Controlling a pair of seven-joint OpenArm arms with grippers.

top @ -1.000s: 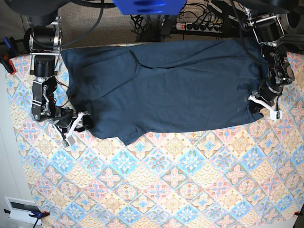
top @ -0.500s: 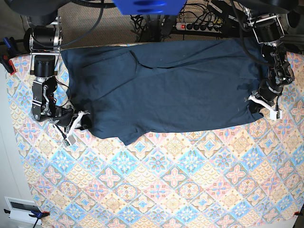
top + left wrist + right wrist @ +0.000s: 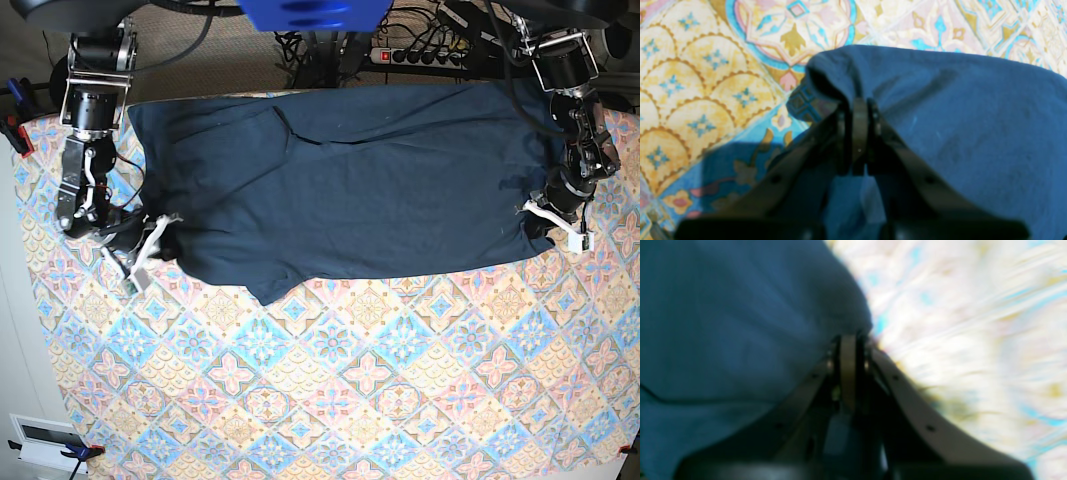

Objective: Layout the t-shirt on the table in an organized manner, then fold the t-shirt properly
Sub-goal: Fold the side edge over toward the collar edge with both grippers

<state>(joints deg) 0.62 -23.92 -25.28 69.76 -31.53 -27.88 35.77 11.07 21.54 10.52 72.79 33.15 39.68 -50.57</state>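
Note:
The dark navy t-shirt (image 3: pixel 350 180) lies spread across the far half of the table (image 3: pixel 350 400), with its near edge uneven and a point hanging toward me left of centre. My right gripper (image 3: pixel 165 235) is shut on the t-shirt's near-left corner. The right wrist view is blurred, but the fingers (image 3: pixel 848 373) are pressed together on the t-shirt (image 3: pixel 723 323) at its edge. My left gripper (image 3: pixel 535 215) is shut on the near-right corner. In the left wrist view the t-shirt (image 3: pixel 957 116) bunches over the closed fingertips (image 3: pixel 858 113), lifted slightly off the table (image 3: pixel 690 66).
A power strip and cables (image 3: pixel 420 50) lie beyond the table's far edge. Clamps (image 3: pixel 15 130) grip the cloth at the left edge. A white box (image 3: pixel 45 440) sits off the near-left corner. Patterned cloth fills the near half.
My right gripper has shut on the shirt's near-left corner and moved left and toward the far edge, dragging that corner with it. The left arm has not moved.

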